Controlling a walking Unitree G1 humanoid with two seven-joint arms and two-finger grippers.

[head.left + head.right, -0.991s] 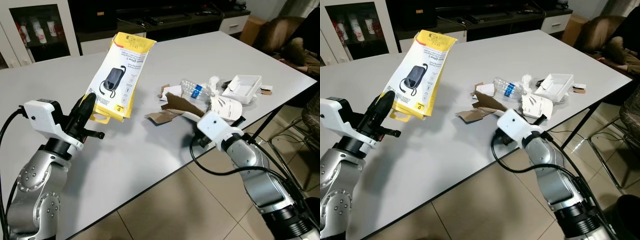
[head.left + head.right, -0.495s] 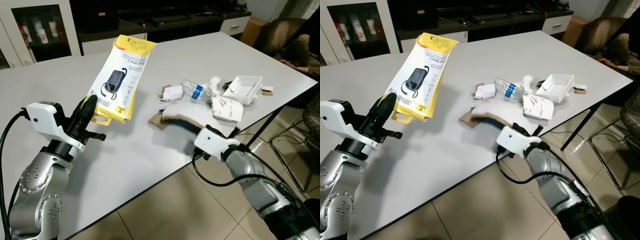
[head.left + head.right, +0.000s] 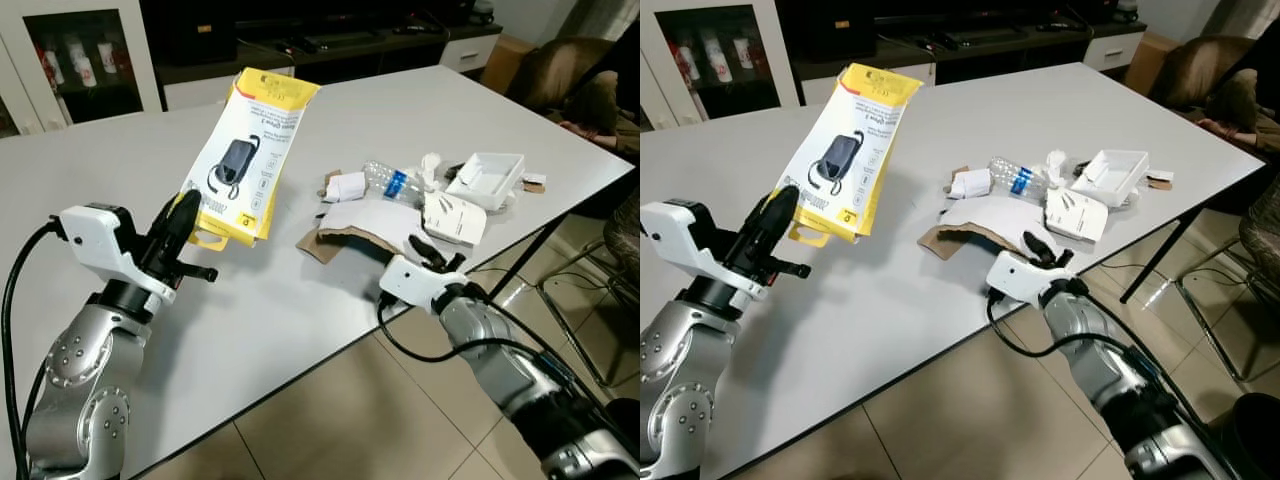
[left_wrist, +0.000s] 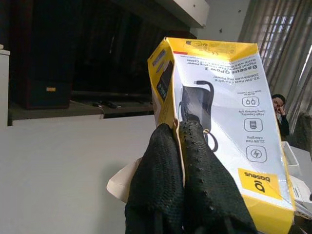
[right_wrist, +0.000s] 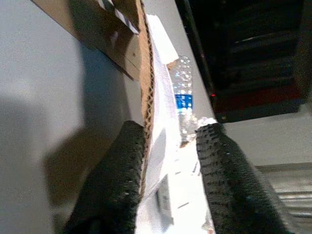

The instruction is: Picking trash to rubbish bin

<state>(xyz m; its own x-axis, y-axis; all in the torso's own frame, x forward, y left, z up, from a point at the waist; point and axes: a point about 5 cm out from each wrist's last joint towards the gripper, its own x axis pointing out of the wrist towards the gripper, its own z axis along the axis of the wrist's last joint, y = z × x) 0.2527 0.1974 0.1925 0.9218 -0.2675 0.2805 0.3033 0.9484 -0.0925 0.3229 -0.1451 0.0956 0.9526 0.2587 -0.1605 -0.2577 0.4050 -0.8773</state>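
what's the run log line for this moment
left gripper: shut on yellow box, held above table | right gripper: open around cardboard edge | bin: partly in view

A yellow retail box [image 3: 243, 160] with a printed power bank picture is held tilted in the air above the white table's near left part, pinched at its lower edge. Further right, a bent torn cardboard piece [image 3: 350, 228] (brown underside, white face) lies on the table. Behind it sit a clear plastic bottle [image 3: 388, 180] with a blue label on its side, a small white carton [image 3: 456, 217], an open white tray [image 3: 487, 176] and crumpled paper scraps [image 3: 345, 186].
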